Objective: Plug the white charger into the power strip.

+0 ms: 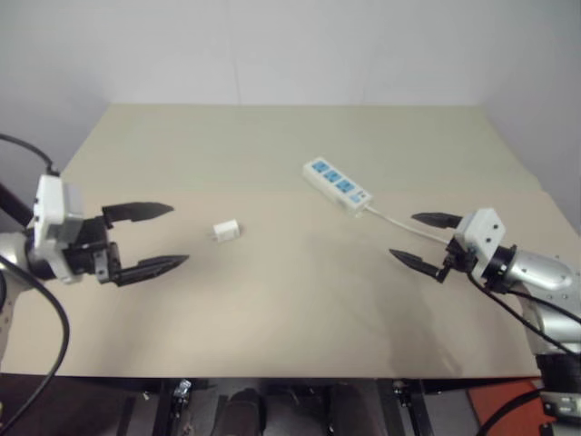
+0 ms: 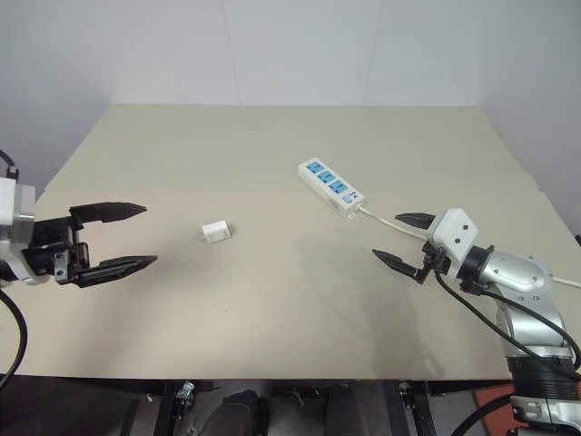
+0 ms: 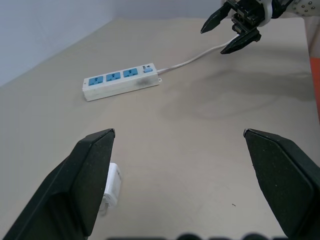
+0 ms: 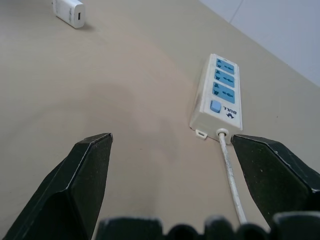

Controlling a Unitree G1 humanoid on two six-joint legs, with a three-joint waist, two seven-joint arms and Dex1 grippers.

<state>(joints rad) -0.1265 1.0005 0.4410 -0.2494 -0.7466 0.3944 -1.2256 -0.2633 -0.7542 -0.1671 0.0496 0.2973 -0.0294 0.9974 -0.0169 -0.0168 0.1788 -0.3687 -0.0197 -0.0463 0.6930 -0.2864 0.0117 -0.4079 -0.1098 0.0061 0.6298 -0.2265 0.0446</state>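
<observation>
The white charger [image 1: 226, 231] lies on its side on the beige table, left of centre, prongs toward the left. The power strip [image 1: 338, 184], white with three blue sockets and a blue switch, lies slanted right of centre, its thin cord [image 1: 399, 223] trailing to the right. My left gripper [image 1: 162, 238] hovers open at the left, a short way from the charger, nothing between its fingers. My right gripper [image 1: 425, 240] is open at the right, above the cord, pointing toward the strip [image 4: 219, 92]. The charger also shows beside a left finger [image 3: 112, 187].
The table's [image 1: 290, 309] front edge runs along the bottom, with dark frame parts below it. A seam crosses the tabletop behind the charger. A pale wall stands behind the far edge.
</observation>
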